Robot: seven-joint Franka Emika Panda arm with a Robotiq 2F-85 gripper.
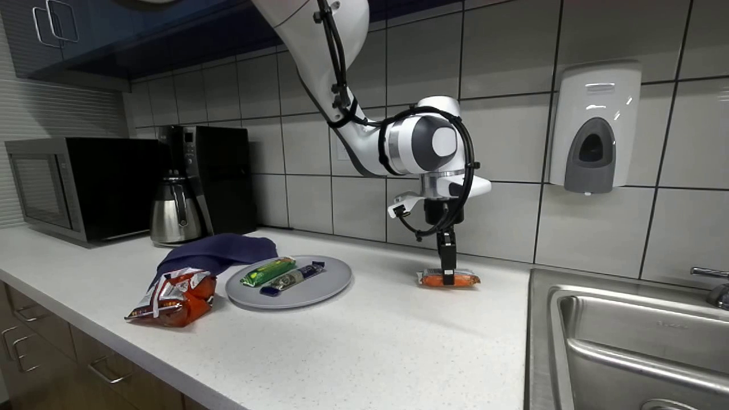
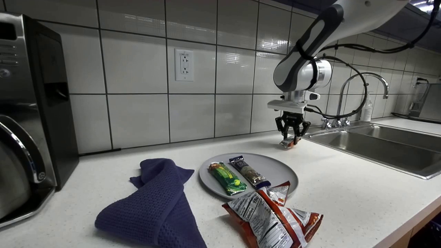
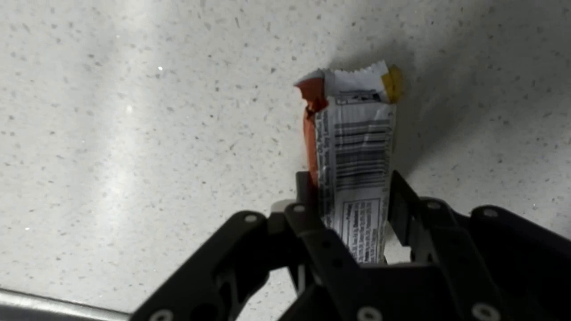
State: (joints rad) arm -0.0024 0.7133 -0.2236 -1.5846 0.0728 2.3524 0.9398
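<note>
An orange-and-white wrapped bar (image 3: 357, 142) lies flat on the speckled white counter, its barcode side facing up. My gripper (image 3: 351, 191) comes straight down over it, with one finger on each long side. The left pad presses the orange edge and the right pad meets the opposite edge, so the jaws are shut on the bar. In an exterior view the gripper (image 1: 448, 278) hides the middle of the bar (image 1: 430, 280), which rests near the tiled wall. Seen from another angle, the gripper (image 2: 289, 139) straddles the bar (image 2: 286, 143) on the counter.
A grey plate (image 1: 336, 285) carries a green bar (image 2: 227, 179) and a dark blue bar (image 2: 249, 172). Beside it are a red snack bag (image 2: 268, 220) and a purple towel (image 2: 155, 203). A steel sink (image 1: 541, 330) borders the counter; a coffee maker (image 1: 219, 176) and microwave (image 1: 114, 188) stand opposite.
</note>
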